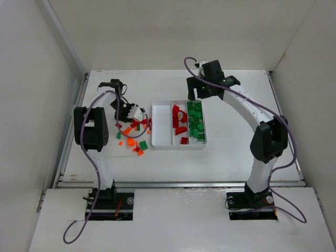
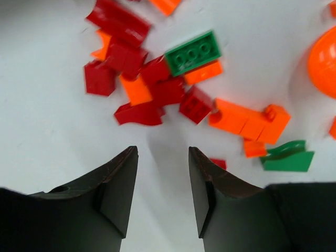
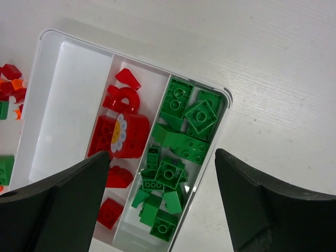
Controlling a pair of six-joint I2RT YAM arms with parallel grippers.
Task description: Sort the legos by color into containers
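On the near left of the white counter (image 1: 236, 152), a scatter of small loose plastic legos (image 1: 134, 137) in dark red, bright orange and green is lying just left of the tray, not yet sorted. The left gripper (image 2: 163, 152) is hovering low over this scatter, its jaws standing partly apart with only bare counter between them and nothing clamped. Just beyond its fingertips a cluster of dark red bricks (image 2: 152, 100) is lying touching orange pieces (image 2: 247, 121), with a green studded brick (image 2: 192, 52) resting against them farther on.

The white shallow plastic tray (image 1: 178, 146) is sitting at the centre. Its left compartment (image 3: 68, 105) is holding nothing, the middle compartment (image 3: 123, 134) is holding red pieces, and the right compartment (image 3: 178, 152) is filling with green ones.

Farther back, the right gripper (image 3: 163, 155) is hanging above the tray's far right end, jaws spread wide and empty.

The step in hand looks like the left arm choosing its next piece. That move is calling for a short advance toward the cluster and a closing on one brick alone, which will be awkward where the pieces are touching.
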